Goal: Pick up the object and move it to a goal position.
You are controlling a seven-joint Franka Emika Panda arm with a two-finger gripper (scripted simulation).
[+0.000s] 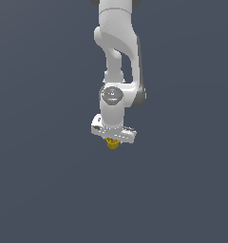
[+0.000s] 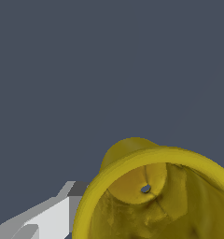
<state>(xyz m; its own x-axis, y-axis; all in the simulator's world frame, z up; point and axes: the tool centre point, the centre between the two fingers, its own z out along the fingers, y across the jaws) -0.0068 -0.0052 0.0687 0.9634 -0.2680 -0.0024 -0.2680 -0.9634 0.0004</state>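
Note:
The yellow cup (image 1: pixel 113 144) sits right under the white gripper (image 1: pixel 113 140) in the exterior view, between its fingers, which are mostly hidden by the hand and the cup. In the wrist view the cup (image 2: pixel 132 158) fills the lower right, very close, with its hollow top and rim facing the camera and a small hole in its bottom. One light grey finger (image 2: pixel 44 219) lies against the outside of the rim; the other finger is out of frame. The gripper looks shut on the cup.
Only a plain dark grey-blue background shows around the arm (image 1: pixel 117 57) in both views. No other objects, edges or goal marker are visible.

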